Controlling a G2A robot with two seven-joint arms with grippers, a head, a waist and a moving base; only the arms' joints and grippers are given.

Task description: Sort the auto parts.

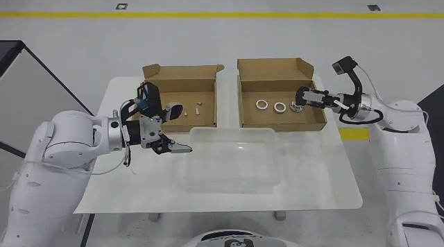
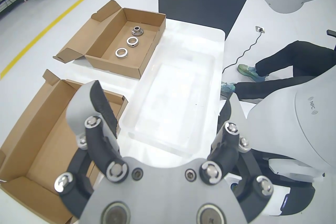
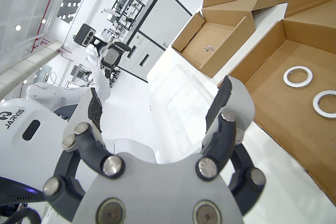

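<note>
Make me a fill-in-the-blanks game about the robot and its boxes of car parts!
1. The right box holds one flanged hub and ___ metal rings.
2. The left box is made of brown ___.
3. The left gripper is ___, with nothing between its fingers.

Missing words: two; cardboard; open.
</note>
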